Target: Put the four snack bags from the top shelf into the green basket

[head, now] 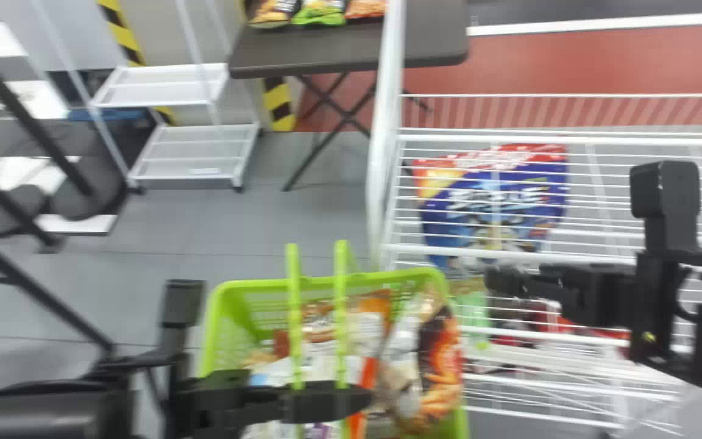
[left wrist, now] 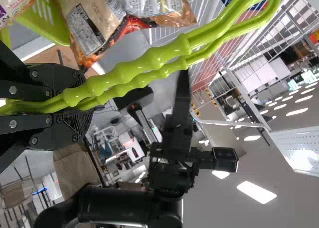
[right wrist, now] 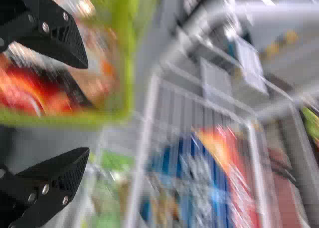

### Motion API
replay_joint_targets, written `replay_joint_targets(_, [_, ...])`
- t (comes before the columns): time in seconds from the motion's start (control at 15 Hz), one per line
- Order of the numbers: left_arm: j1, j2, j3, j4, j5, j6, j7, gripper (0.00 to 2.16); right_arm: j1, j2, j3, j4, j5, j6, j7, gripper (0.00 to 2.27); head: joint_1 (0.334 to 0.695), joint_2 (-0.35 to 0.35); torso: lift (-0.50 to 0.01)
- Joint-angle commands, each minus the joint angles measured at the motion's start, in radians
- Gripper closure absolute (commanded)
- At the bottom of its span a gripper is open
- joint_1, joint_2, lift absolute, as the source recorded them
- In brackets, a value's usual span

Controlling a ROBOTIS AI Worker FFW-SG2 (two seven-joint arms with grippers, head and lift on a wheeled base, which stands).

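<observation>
My left gripper [head: 342,402] is shut on the two handles of the green basket [head: 265,285], whose handles stand upright. The left wrist view shows the gripper [left wrist: 75,104] clasping both handles [left wrist: 149,63] together. Several snack bags [head: 439,372] fill the basket, among them a black and orange one and brown and white ones. My right gripper [head: 500,281] is over the wire shelf, just right of the basket's back right corner. In the right wrist view the gripper [right wrist: 82,108] stands open with nothing between its fingers, and the basket rim [right wrist: 127,88] lies beyond.
White wire shelving [head: 595,251] takes up the right side, with a white post [head: 386,122] at its left edge. A large blue and red bag [head: 503,201] shows through the wires. Farther back stand a dark table [head: 326,52] holding more bags and a white rack [head: 189,152].
</observation>
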Motion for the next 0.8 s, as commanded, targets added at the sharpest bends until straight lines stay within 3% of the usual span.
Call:
replay_joint_targets(0.0, [0.000,0.000,0.002,0.003,0.004,-0.003,-0.010,2.15,0.072,-0.001,0.001,0.075,0.235,-0.432,0.000,0.02,0.695,-0.050,0.000])
replay_joint_targets(0.2, [0.004,0.002,0.003,0.004,0.011,0.000,-0.010,2.15,0.147,-0.001,-0.022,0.201,0.353,-0.840,0.001,0.02,0.695,-0.173,0.000])
replay_joint_targets(0.47, [0.013,0.000,0.019,0.003,0.017,0.000,-0.010,2.15,0.227,0.019,-0.086,0.328,0.336,-1.104,0.018,0.02,0.695,-0.211,0.000])
replay_joint_targets(0.67, [0.023,-0.007,0.023,-0.004,0.017,0.006,-0.010,2.15,0.269,0.078,-0.128,0.368,0.330,-1.263,0.122,0.02,0.695,-0.233,0.000])
replay_joint_targets(0.73, [0.027,-0.009,0.025,-0.008,0.015,0.022,-0.010,2.15,0.279,0.078,-0.136,0.374,0.330,-1.294,0.136,0.02,0.695,-0.229,0.000])
